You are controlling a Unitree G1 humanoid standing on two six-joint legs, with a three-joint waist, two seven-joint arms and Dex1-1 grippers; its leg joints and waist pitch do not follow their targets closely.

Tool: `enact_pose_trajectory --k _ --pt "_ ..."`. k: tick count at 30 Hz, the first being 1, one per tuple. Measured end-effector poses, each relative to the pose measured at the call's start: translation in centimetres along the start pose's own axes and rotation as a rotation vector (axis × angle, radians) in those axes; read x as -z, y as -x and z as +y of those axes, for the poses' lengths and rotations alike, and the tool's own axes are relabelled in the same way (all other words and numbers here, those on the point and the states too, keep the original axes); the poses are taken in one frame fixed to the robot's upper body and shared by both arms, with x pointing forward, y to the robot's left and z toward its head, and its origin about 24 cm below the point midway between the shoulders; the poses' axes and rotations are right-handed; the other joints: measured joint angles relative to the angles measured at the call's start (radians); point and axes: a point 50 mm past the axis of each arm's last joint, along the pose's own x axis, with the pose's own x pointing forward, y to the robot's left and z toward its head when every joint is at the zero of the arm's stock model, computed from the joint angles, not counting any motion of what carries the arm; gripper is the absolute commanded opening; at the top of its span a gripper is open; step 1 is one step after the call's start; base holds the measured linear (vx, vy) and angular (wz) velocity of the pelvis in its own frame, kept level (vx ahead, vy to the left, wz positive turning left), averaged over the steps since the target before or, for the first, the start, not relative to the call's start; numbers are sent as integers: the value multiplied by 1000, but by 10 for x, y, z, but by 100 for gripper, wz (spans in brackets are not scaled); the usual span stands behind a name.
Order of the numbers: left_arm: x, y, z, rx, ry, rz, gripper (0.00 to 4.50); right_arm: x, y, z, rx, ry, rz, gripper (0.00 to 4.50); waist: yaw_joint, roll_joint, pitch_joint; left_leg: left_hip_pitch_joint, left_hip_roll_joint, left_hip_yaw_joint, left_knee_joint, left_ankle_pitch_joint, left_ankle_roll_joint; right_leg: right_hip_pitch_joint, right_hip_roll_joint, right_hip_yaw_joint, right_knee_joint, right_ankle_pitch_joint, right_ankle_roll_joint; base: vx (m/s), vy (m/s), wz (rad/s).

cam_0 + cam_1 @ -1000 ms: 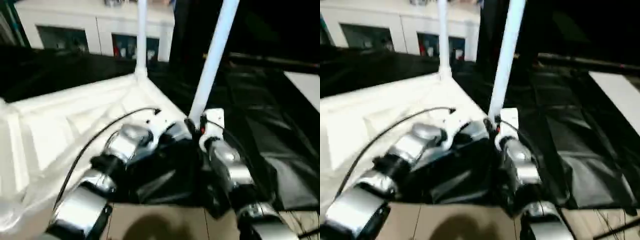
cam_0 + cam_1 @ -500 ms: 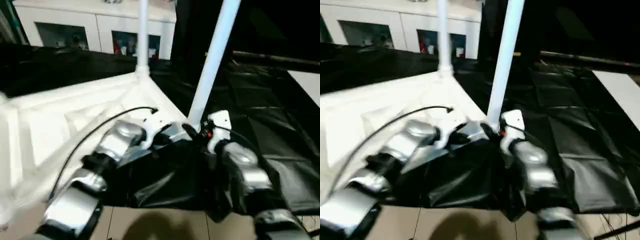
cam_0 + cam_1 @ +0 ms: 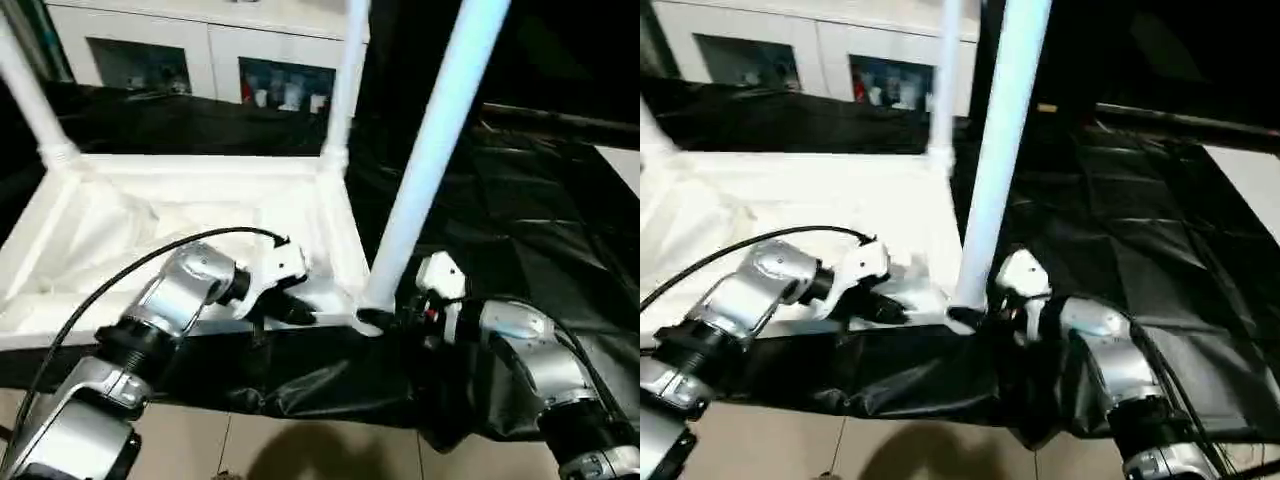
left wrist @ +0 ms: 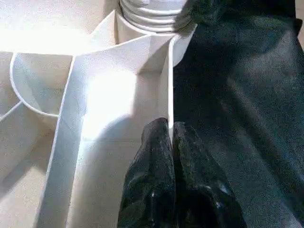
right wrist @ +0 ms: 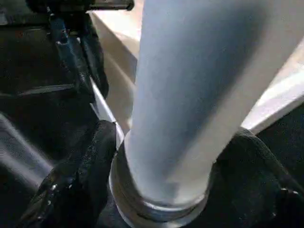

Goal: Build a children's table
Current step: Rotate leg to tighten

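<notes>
- Left eye view: the children's table (image 3: 180, 215) lies upside down on the black-draped counter (image 3: 540, 250), ribbed underside up, legs standing up from its corner sockets. My left fingers (image 3: 290, 310) rest on the near rim of the top, a little to the left of the near corner socket. My right fingers (image 3: 385, 318) sit at the foot of the nearest leg (image 3: 430, 160), where it enters that socket. Two more legs rise at the far corners. A white cabinet (image 3: 210, 55) with glass doors stands behind the counter.
- Right eye view: the same layout. The nearest leg leans slightly as it rises out of the picture, my right wrist is just beside its base, and my left arm reaches in across the near edge of the top. Pale floor (image 3: 840, 445) shows below the counter's drape.
- Left wrist view: my left fingers (image 4: 171, 142) are pressed together, their tips on either side of the thin upright rim wall of the top, pinching it. The threaded foot of the leg (image 4: 152, 12) sits in the socket just beyond, at the end of that same wall.
- Right wrist view: my right fingers (image 5: 85, 161) stand spread on either side of the leg's base (image 5: 161, 190), the leg between them, close against the pads. I cannot tell whether they press on it.
</notes>
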Motion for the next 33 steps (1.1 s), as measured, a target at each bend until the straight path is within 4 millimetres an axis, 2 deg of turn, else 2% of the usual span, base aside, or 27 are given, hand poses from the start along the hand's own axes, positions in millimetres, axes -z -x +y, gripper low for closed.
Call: enact_pose_trajectory --k 2,3,4,7,8,9,12,18,24,30,33 --pt "0 0 0 1 -4 3 0 0 0 0 -6 0 0 335 -1 0 0 0 0 0 0 0 0 0 0 0 0 0 0 0 0 0" --pt "-1 0 0 1 -5 5 0 0 0 0 -7 0 0 309 -1 0 0 0 0 0 0 0 0 0 0 0 0 0 0 0 0 0" --pt "-1 0 -1 3 -6 5 0 0 0 0 -7 -1 0 301 -1 0 0 0 0 0 0 0 0 0 0 0 0 0 0 0 0 0" --pt "0 0 -3 12 -4 6 0 0 1 0 -7 -3 -1 298 -1 0 0 0 0 0 0 0 0 0 0 0 0 -1 0 0 0 0" --pt "0 0 -3 12 -3 6 0 0 1 0 -8 -6 -3 265 -1 0 0 0 0 0 0 0 0 0 0 0 0 -1 0 0 0 0" --pt "0 0 -3 12 0 7 0 0 1 0 -9 -10 -6 259 -1 0 0 0 0 0 0 0 0 0 0 0 0 -1 0 0 0 0" --pt "1 0 -3 13 3 7 0 -2 1 -1 -16 -14 -18 256 -1 -1 0 0 0 0 0 0 0 1 0 0 1 -1 0 0 0 0" --pt "2 1 -3 12 7 9 0 -2 2 -1 -21 -28 -26 215 -1 -1 -1 0 0 0 0 0 0 1 0 0 1 -1 0 0 0 0" --pt "1 -1 -4 10 18 6 0 0 1 2 -14 -50 -40 205 -1 -2 -1 0 1 0 0 0 0 1 0 0 1 -1 0 0 0 0" --pt "-1 -11 3 -63 62 -17 0 9 -5 1 130 -123 -80 201 0 -1 -2 2 0 0 2 0 0 6 0 2 2 1 -1 0 0 0" --pt "-5 -19 8 -127 93 -26 0 12 -12 -3 259 -165 -90 200 -2 -2 -2 4 0 -1 2 0 0 6 -1 2 1 1 4 -34 -2 -1"
